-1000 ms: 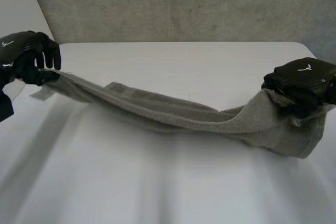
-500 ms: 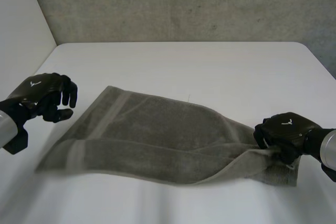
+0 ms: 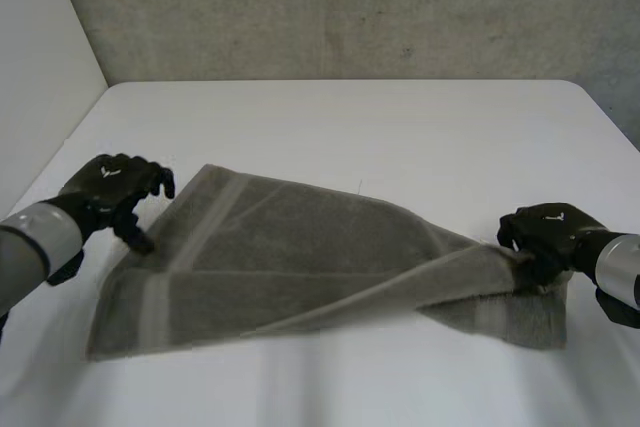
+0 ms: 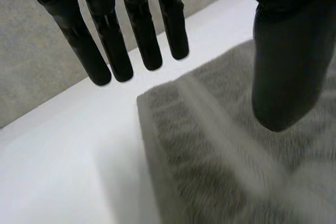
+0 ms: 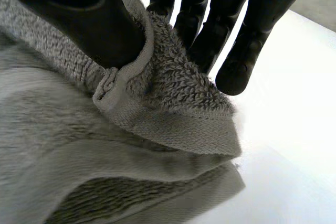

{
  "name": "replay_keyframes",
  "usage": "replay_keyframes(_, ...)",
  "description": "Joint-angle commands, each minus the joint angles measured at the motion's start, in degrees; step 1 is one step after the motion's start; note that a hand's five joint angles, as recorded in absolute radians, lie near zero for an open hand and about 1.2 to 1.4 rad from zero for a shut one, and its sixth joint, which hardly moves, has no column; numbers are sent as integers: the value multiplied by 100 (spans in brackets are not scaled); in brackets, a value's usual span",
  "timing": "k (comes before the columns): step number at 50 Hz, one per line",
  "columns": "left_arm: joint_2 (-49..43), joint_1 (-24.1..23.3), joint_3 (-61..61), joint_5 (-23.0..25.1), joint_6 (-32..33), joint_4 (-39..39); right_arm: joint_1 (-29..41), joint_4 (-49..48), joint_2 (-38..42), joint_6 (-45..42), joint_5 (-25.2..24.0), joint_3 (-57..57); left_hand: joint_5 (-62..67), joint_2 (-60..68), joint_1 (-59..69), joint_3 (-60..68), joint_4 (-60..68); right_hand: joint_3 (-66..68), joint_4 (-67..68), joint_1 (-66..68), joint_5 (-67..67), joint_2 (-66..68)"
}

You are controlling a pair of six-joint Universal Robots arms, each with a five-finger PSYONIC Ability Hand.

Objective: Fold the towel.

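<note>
Since half a second ago your left robot hand [image 3: 115,187] has come in from beside the towel [image 3: 300,257] to its far left corner, and the towel, which hung stretched between both hands a second ago, now lies on the white desk [image 3: 380,127].

You see the left robot hand about half open, its fingers bent downward, holding nothing. In its wrist view the fingertips reach past the towel's corner over bare desk, while the thumb hangs over the striped border. You cannot tell whether the thumb touches the cloth.

Your right robot hand [image 3: 548,232] is at the towel's right end and grips it. Its wrist view shows the hemmed edge pinched between the thumb and the fingers, with the cloth bunched and doubled beneath.

From that grip a raised fold runs diagonally across the towel toward its near edge. Left of the fold the towel lies spread flat, and a smaller flap lies on the desk just below the right robot hand.
</note>
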Motion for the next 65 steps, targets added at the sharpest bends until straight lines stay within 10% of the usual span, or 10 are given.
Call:
replay_keyframes(1, 970, 463, -751, 645, 460, -507, -2, -382, 318, 449, 230, -118, -295, -332, -315, -292, -284, 488, 318, 350, 364, 503)
replay_keyframes(12, 1887, 1157, -1841, 2044, 1389, -991, 6, -399, 300, 431, 151, -65, 985, 947, 964, 987, 995, 488, 318, 350, 364, 503)
replay_keyframes(28, 201, 1001, -1887, 1527, 3377, -2020, 6, -435, 282, 422, 116, -4, 230, 192, 209, 232, 240, 488, 318, 350, 364, 503)
replay_keyframes(65, -592, 350, -938, 867, 2262, -799, 6, -461, 282, 414, -87, 102, 312, 275, 292, 315, 323, 488, 318, 350, 364, 503)
